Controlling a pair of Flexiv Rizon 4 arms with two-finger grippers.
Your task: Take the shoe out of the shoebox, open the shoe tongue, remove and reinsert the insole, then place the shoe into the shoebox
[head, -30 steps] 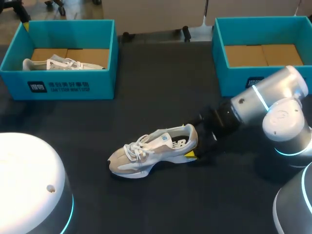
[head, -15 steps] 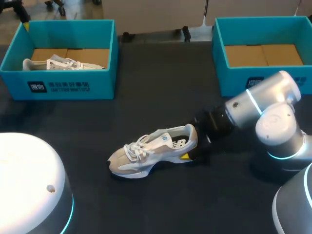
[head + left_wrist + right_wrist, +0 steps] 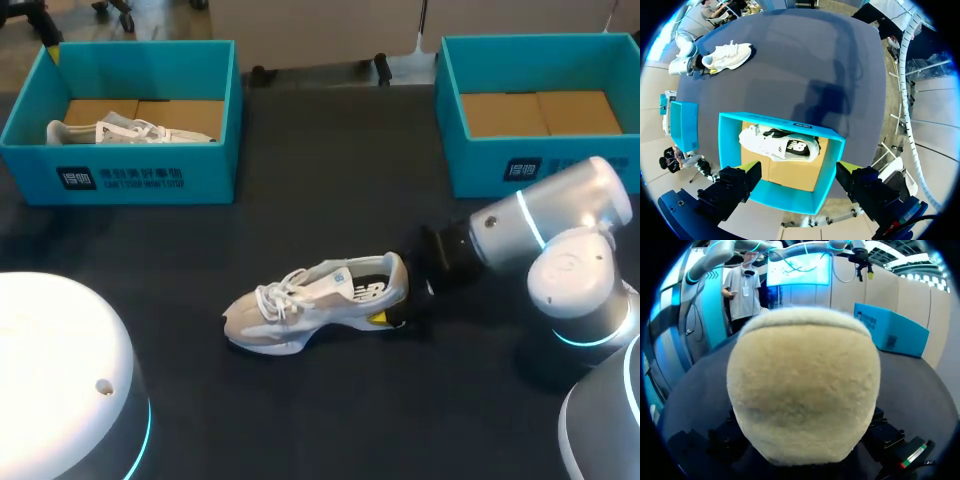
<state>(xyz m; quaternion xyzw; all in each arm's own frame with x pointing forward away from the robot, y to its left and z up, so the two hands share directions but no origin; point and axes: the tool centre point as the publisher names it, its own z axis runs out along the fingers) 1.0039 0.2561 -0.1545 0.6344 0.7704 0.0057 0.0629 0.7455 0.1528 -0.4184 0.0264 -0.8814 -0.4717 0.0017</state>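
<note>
One shoe sits upright, its heel gripped in the right claw.

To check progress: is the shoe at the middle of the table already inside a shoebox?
No, the shoe lies on the table, outside both the left shoebox and the right shoebox.

My right gripper presses in closer at the heel of the white and grey lace-up sneaker. The sneaker pivots ahead of the gripper, its toe swinging slightly toward the table's far side.
</note>
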